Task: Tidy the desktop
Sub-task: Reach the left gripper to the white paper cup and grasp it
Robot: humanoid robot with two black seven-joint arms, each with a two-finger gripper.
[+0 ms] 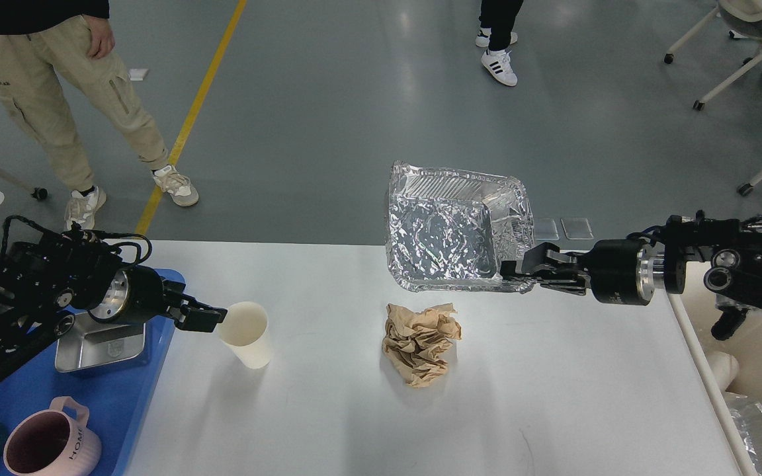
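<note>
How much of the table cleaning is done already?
Partly done. The steel tin and pink mug already sit in the blue tray. Right now the right tool holds the foil tray up off the desktop, and the left tool is at the paper cup. The crumpled brown paper is untouched.

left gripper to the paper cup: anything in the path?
Nothing visible. The left gripper sits right at the rim of the cream paper cup on the white rectangular desktop, no object between them. The crumpled brown paper wad lies off to the cup's right, out of the way.
</note>
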